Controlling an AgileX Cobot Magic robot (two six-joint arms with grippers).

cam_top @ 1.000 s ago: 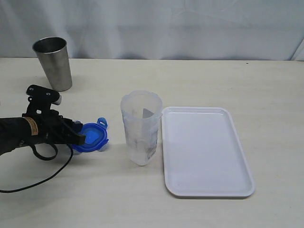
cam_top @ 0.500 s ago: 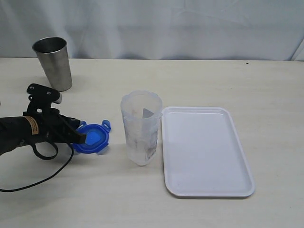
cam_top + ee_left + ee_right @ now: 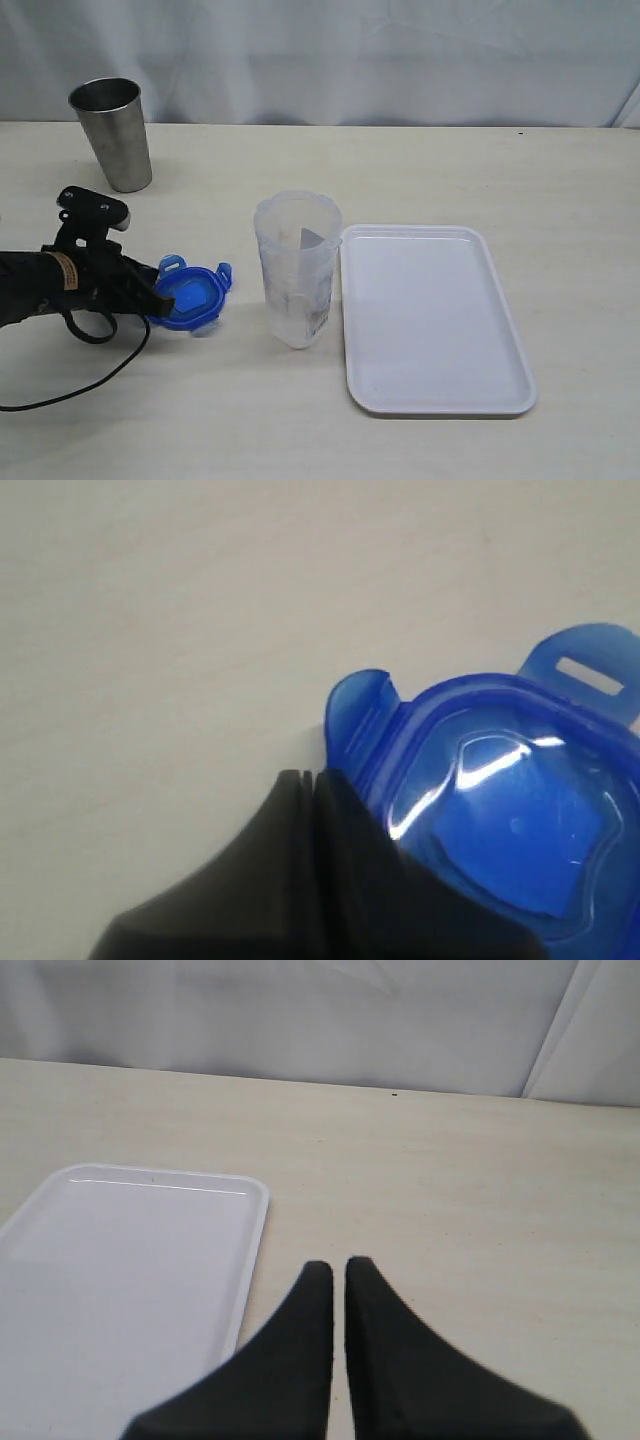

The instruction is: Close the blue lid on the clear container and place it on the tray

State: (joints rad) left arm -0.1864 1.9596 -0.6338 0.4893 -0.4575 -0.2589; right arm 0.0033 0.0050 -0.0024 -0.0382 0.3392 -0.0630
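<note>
Grip is empty: my left gripper (image 3: pixel 158 293) has its jaws shut on nothing at the rim of the blue lid (image 3: pixel 195 297), near the clear container (image 3: pixel 296 268) on the side away from the tray (image 3: pixel 440 398). My right gripper (image 3: pixel 338 1270) is pressed together on nothing. I reckon the lid's light, stiff and slick, so an edge pinch may let it swivel; there's bare table (image 3: pixel 400 170) across to the container, and the steel tumbler (image 3: pixel 112 133) is well back.

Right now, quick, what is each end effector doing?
Left end effector: closed, holding nothing, at the edge of the blue lid.
Right end effector: closed, holding nothing.
</note>
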